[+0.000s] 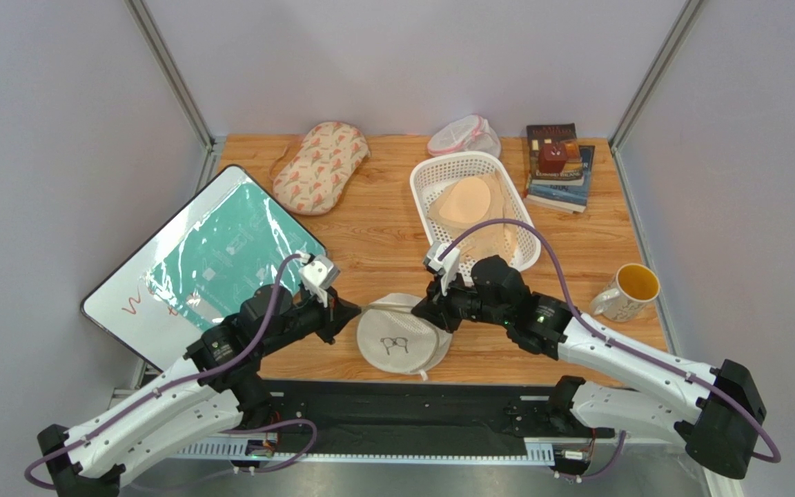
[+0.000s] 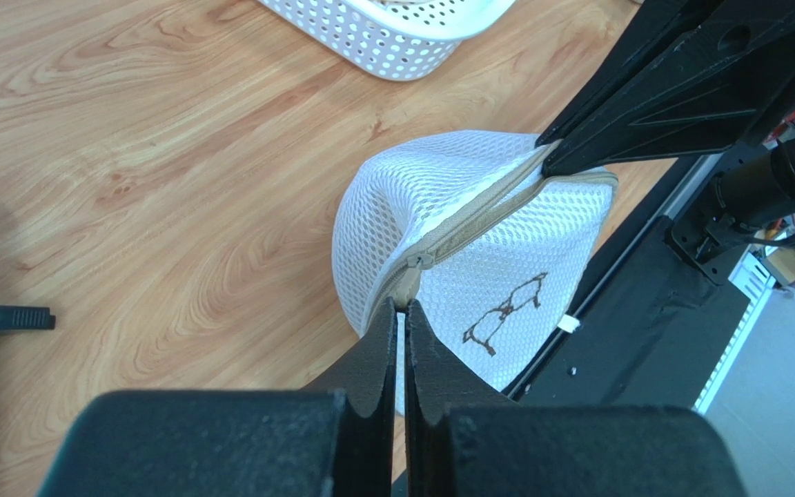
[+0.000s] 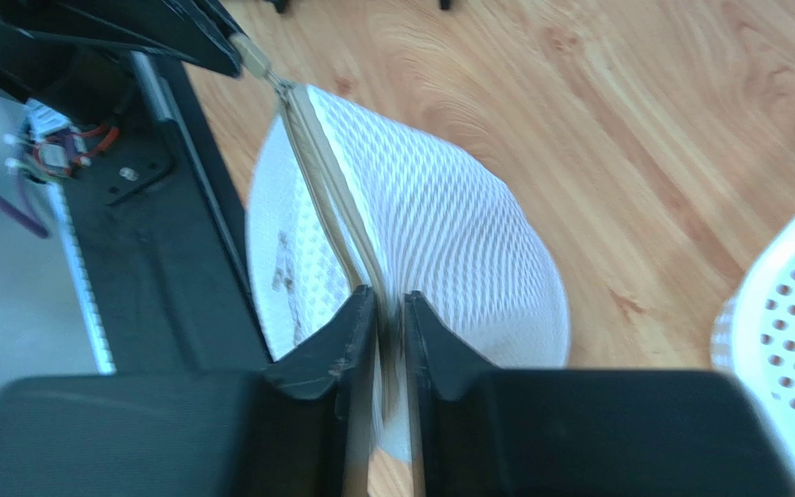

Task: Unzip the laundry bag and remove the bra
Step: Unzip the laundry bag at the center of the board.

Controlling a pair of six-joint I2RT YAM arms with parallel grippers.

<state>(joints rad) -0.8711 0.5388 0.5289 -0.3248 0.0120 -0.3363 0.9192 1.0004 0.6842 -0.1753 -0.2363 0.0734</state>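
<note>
Across the table (image 1: 371, 233) the laundry bag (image 1: 402, 337) (zip taut) stretches left-right.

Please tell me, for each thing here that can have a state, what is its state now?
laundry bag: zip open, held by both grippers.
left gripper: shut on the laundry bag's zip end.
right gripper: shut on the zip seam.
basket: upright, holding a peach bra.
mug: upright; contents unclear.
books: stacked, closed.
</note>
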